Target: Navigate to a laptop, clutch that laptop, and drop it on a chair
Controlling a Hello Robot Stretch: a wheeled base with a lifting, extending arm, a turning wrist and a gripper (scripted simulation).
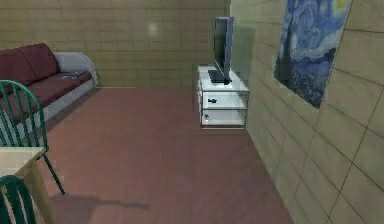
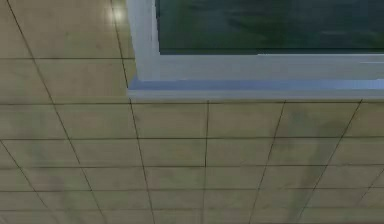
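Observation:
A teal chair [image 1: 22, 125] with a spindle back stands at the forward view's left, and the rounded back of a second teal chair [image 1: 20, 200] rises at the bottom left corner. On the maroon sofa [image 1: 45, 78] at the far left lies a small dark flat thing [image 1: 68, 76], too small to name.
A light wooden table corner [image 1: 20, 165] sits by the chairs. A white TV stand [image 1: 222, 97] with a flat television [image 1: 221, 45] lines the right wall, beside a framed night-sky painting [image 1: 315, 45]. Brown floor [image 1: 160, 150] stretches ahead. A tiled wall [image 2: 180, 150] with a window frame [image 2: 250, 75] is close by.

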